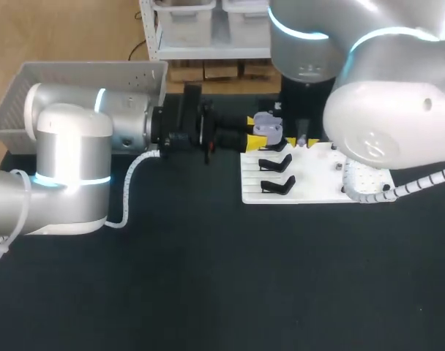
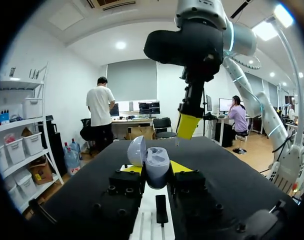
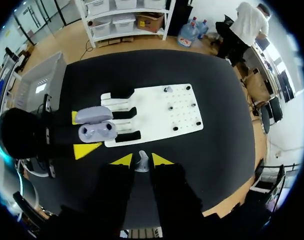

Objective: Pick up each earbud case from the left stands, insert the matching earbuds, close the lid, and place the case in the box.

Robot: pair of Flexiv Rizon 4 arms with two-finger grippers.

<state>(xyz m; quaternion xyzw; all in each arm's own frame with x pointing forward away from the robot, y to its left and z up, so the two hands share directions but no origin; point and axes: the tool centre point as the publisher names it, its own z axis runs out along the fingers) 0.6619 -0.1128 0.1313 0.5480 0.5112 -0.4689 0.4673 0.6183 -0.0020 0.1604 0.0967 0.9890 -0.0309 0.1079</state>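
Observation:
My left gripper (image 1: 260, 131) is shut on a lavender earbud case (image 1: 268, 124), held with its lid up over the back left corner of the white stand board (image 1: 318, 179). In the left wrist view the case (image 2: 156, 169) sits between the yellow tips, lid (image 2: 136, 150) swung open. My right gripper (image 1: 303, 140) hangs just right of the case, shut on a small pale earbud (image 3: 141, 162). Seen from the right wrist, the case (image 3: 97, 131) with its two sockets lies a little ahead and to the side of the earbud.
Black stands (image 1: 276, 162) (image 1: 277, 185) stick out from the board's left edge, empty. A grey perforated box (image 1: 83, 80) stands at the back left, behind my left arm. The dark tabletop (image 1: 222, 278) stretches towards the front.

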